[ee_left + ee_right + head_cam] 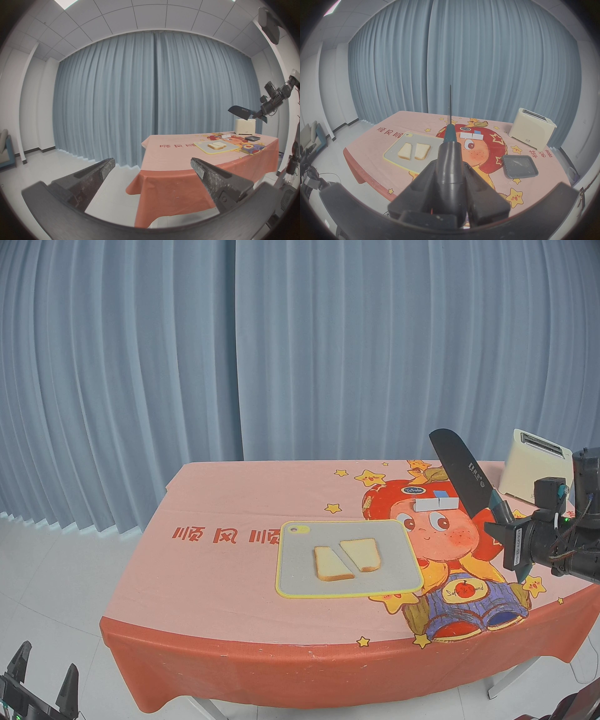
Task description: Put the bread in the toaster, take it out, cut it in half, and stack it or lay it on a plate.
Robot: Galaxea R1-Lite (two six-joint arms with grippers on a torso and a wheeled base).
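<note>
Two halves of a cut bread slice (347, 557) (414, 151) (217, 145) lie side by side, slightly apart, on a grey cutting board with a yellow rim (300, 587) (393, 157). My right gripper (509, 543) (450, 175) is shut on the handle of a dark-bladed knife (462, 471) (450, 104), held in the air over the table's right side, blade pointing up and away. The cream toaster (531, 468) (532, 127) stands at the far right corner. A dark grey rectangular plate (519, 166) lies in front of the toaster. My left gripper (153, 170) (44, 671) hangs open, low, off the table's left front.
An orange cartoon tablecloth (237, 596) covers the table. Two small white-and-blue cards (436, 502) (471, 136) lie behind the board. Blue curtains (250, 346) hang close behind the table. Bare cloth lies to the left of the board.
</note>
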